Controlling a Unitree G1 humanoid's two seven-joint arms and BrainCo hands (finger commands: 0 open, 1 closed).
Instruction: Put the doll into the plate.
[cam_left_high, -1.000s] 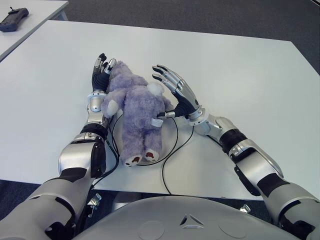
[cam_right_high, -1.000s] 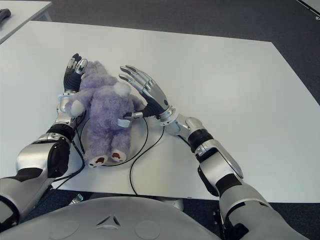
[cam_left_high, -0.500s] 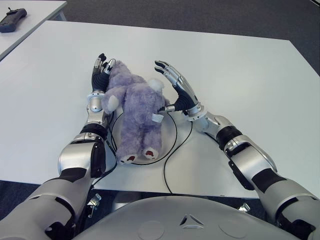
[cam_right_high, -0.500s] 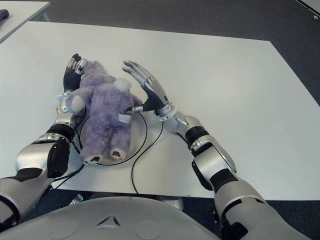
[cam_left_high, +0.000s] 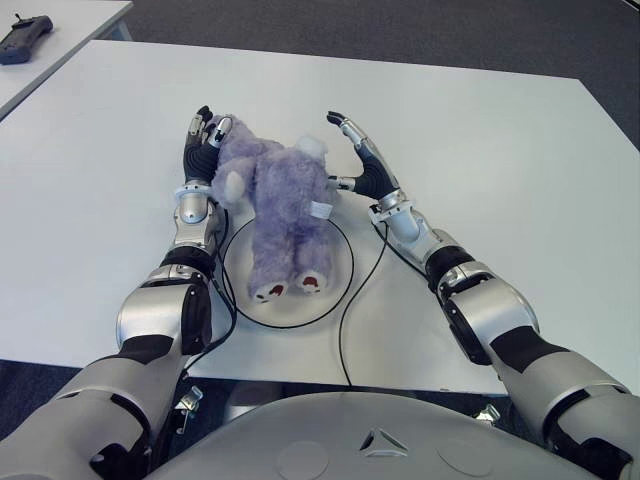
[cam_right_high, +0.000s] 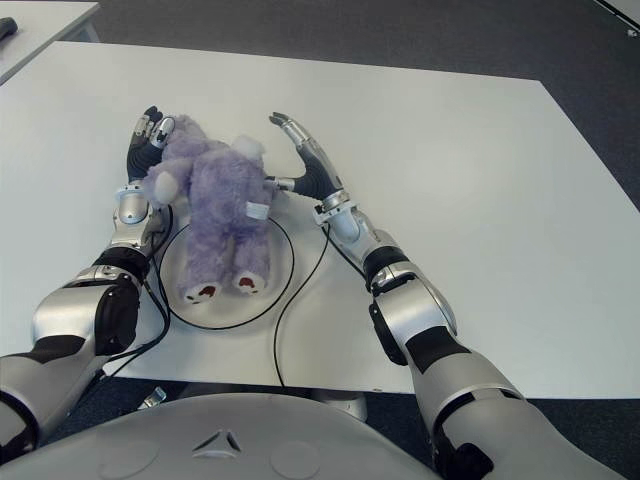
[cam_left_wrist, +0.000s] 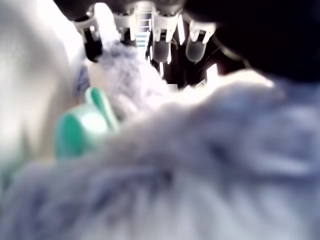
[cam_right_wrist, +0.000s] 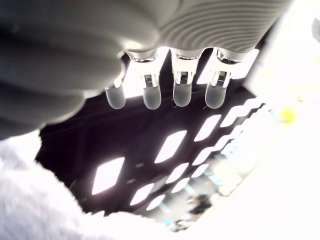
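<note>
White counter (cam_left_high: 500, 140) fills the frame, dark floor along the top. Purple doll (cam_left_high: 280, 215) lies left of centre, legs on the plate (cam_left_high: 338, 262), head and arms past its upper rim. Left hand (cam_left_high: 200, 150) presses flat against the doll's left side; right hand (cam_left_high: 358, 160) stands open just beside its right. Judgement: slide the doll down-frame until centred, then draw both hands apart.
</note>
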